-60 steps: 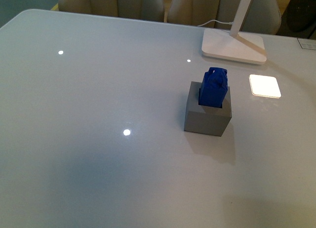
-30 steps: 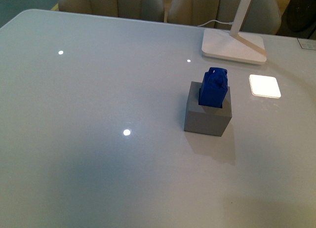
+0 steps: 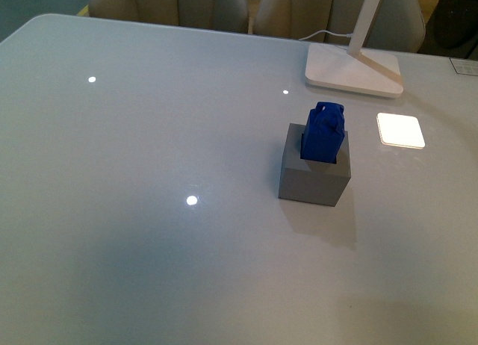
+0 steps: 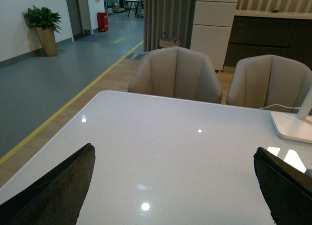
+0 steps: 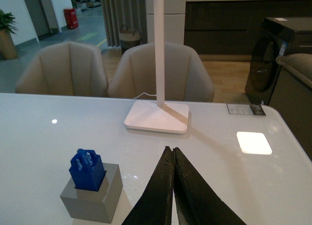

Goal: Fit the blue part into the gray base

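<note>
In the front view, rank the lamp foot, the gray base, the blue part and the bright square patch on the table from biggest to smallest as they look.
1. Lamp foot
2. Gray base
3. Blue part and bright square patch look about alike, so no ranking between them.

The block (image 3: 323,133) was deep blue; the cube (image 3: 314,173) holding it was matte gray. The table (image 3: 149,151) was glossy pale gray-white with small bright light spots. The lamp foot (image 3: 352,70) was white. The chairs (image 5: 114,69) were beige. Both grippers' fingers (image 5: 170,196) were dark brown-black. A plant (image 4: 43,18) was green in a tan pot.
</note>
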Controlling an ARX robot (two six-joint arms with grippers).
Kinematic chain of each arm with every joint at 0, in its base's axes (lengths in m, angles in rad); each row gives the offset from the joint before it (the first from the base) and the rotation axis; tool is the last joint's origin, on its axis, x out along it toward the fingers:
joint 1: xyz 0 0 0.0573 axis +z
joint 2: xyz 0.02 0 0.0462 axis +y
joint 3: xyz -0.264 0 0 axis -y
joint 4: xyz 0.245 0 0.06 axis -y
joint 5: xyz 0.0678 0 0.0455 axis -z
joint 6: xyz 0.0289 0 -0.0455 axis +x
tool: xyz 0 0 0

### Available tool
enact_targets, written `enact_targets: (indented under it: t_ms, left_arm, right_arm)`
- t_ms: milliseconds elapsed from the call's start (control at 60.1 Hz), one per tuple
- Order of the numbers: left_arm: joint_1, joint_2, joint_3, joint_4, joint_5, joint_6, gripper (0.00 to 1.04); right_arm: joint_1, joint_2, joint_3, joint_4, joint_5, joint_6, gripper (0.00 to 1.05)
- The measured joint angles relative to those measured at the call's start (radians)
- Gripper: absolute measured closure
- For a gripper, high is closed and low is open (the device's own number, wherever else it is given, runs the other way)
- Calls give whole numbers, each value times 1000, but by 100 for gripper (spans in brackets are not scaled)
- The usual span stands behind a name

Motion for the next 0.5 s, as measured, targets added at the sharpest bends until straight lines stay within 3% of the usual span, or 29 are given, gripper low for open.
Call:
enact_targets:
  t_ms: [499]
  left_arm:
    - [0, 0, 0, 0, 0, 0, 7]
  right_arm:
    - [0, -176, 0, -176, 0, 0, 103]
